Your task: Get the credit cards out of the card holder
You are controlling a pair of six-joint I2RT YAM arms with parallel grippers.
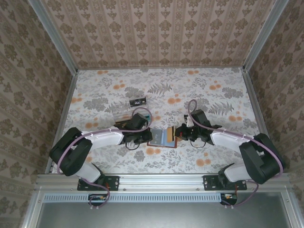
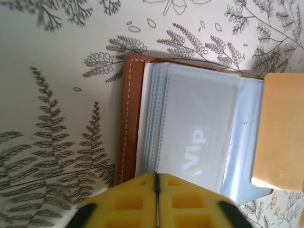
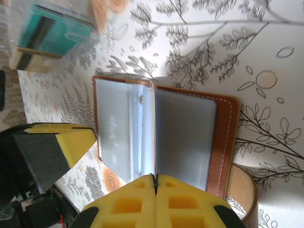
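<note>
On table (image 1: 213,95), right hand (image 3: 155,183) clamps tan card; left hand (image 2: 156,185) closed alongside

Open card holder (image 2: 133,118) on flowered surface (image 2: 47,57), "Vip" under clear sleeves; tan flat piece (image 2: 282,133) at 3 o'clock; left gripper (image 2: 156,190) closed at 6 o'clock.

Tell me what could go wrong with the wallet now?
1. The right gripper looks shut on the tan card, edge-on above the holder; a bump might bend it or shift the whole holder.
2. The left gripper is closed at the edge by the VIP card; it may be pinching plastic, not the card, so nothing slides out.
</note>
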